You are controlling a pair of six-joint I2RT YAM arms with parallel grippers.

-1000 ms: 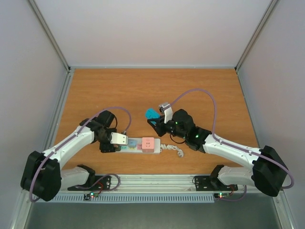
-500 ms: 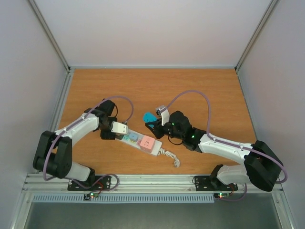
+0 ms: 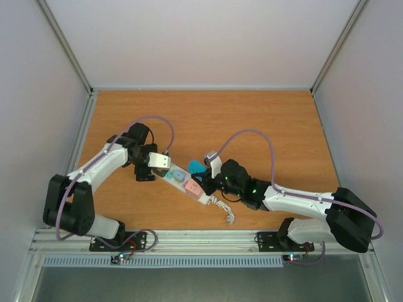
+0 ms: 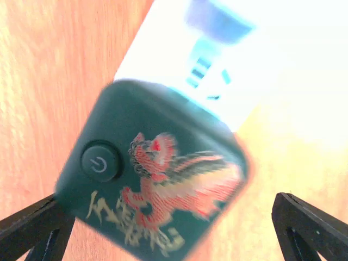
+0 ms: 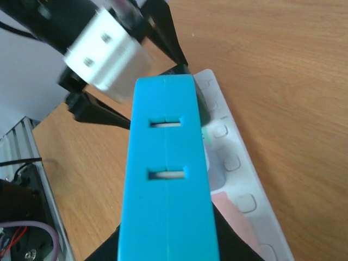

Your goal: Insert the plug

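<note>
A white power strip (image 3: 186, 183) lies slantwise on the wooden table, with a pink block (image 3: 192, 187) plugged in and a white cord (image 3: 224, 206) trailing from its right end. My left gripper (image 3: 152, 167) straddles the strip's upper-left end. In the left wrist view that end is a dark green block (image 4: 155, 190) with a power button and a dragon picture. It sits between wide-apart fingers (image 4: 307, 225), so the left gripper (image 4: 166, 204) is open. My right gripper (image 3: 205, 170) is shut on a blue plug (image 5: 168, 174), which hangs well above the strip (image 5: 236, 163). The plug (image 3: 196, 166) is still some way above the strip's sockets.
White walls enclose the wooden table (image 3: 252, 119) on the far side and both flanks. A metal rail (image 3: 208, 239) with the arm bases runs along the near edge. Purple cables (image 3: 258, 135) arch over each arm. The left gripper's white housing (image 5: 106, 49) shows in the right wrist view.
The strip has swung from level to slantwise, moving away from the near edge with the left arm. The left gripper has opened. The right gripper has lowered the blue plug toward the strip.
</note>
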